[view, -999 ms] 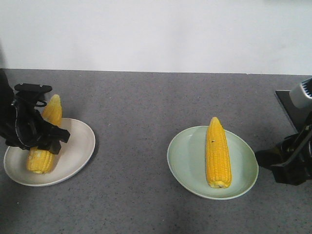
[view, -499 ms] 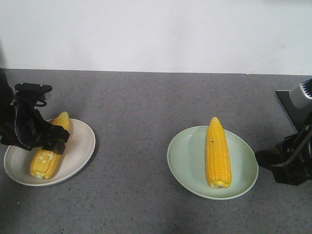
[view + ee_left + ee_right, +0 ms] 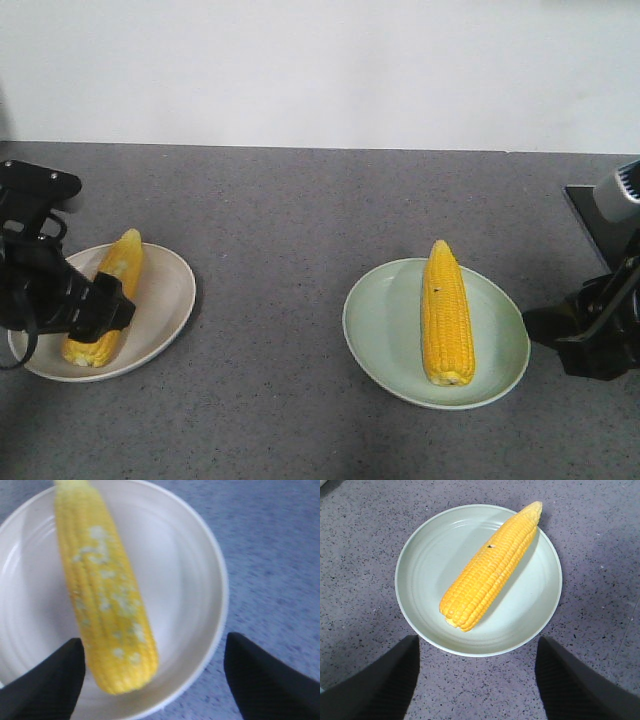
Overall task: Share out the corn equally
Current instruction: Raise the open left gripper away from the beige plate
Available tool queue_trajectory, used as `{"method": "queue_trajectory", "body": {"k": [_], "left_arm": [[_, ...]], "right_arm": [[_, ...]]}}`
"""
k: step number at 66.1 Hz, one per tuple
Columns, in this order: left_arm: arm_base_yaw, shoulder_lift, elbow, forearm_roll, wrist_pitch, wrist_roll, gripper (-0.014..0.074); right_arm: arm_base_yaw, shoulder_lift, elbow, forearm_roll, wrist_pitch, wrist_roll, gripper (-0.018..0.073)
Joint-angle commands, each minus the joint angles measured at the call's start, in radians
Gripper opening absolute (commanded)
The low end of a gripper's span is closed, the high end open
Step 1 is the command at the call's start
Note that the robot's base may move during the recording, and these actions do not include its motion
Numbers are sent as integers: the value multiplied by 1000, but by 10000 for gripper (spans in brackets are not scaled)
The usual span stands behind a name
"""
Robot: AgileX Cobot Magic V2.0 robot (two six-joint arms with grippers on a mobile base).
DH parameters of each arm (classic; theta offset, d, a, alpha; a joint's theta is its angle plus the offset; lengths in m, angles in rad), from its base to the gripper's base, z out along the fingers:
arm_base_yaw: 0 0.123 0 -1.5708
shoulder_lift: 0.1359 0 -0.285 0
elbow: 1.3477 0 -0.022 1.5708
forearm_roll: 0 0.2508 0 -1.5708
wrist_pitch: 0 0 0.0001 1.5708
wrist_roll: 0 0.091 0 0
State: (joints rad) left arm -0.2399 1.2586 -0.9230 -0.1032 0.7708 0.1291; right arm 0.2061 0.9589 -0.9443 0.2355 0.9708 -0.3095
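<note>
Grey speckled desk [image 3: 300,220]: carries everything. Pale green round plate [image 3: 385,320]: holds one yellow corn cob [image 3: 446,312], lying flat. White round plate [image 3: 165,300]: holds one paler yellow corn cob [image 3: 105,300], lying flat. Black left end effector [image 3: 150,680]: spread, gripping nothing, over the white plate's near rim. Black right end effector [image 3: 475,680]: spread, empty, beside the green plate. Status: one cob per plate; distribution appears complete.

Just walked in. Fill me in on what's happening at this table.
A two-armed robot is sharing out corn. One yellow cob lies on the white round plate, with the left tool open just above it. Another yellow cob lies on the pale green plate; the right tool is open nearby, holding nothing.
</note>
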Motion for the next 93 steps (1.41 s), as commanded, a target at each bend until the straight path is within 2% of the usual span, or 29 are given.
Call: {"method": "queue_trajectory", "body": {"k": [1, 18, 42, 50, 55, 65, 78, 86, 93], "left_arm": [[-37, -112, 31, -12, -105, 2, 556], [-104, -310, 90, -37, -104, 2, 555], [-104, -471, 94, -47, -73, 2, 554], [-104, -480, 94, -48, -69, -2, 531], [-104, -480, 94, -66, -69, -9, 487], [-104, -480, 94, -100, -74, -9, 354], [-104, -480, 94, -100, -74, -9, 115], [-104, -480, 94, -99, -74, -9, -10], [-104, -480, 94, -98, -76, -9, -8]], "right_arm": [[-3, -11, -23, 9, -45, -6, 465], [-3, -11, -23, 9, -45, -6, 465], [-3, -11, -23, 9, -54, -7, 463], [-3, -11, -23, 9, -52, -9, 414], [-3, -11, -23, 9, -51, -9, 354], [-3, -11, -23, 9, -51, -10, 174], [-3, -11, -23, 9, -49, -10, -16], [-3, -11, -23, 10, -49, -10, -10], [-3, -11, -23, 10, -49, -9, -10]]}}
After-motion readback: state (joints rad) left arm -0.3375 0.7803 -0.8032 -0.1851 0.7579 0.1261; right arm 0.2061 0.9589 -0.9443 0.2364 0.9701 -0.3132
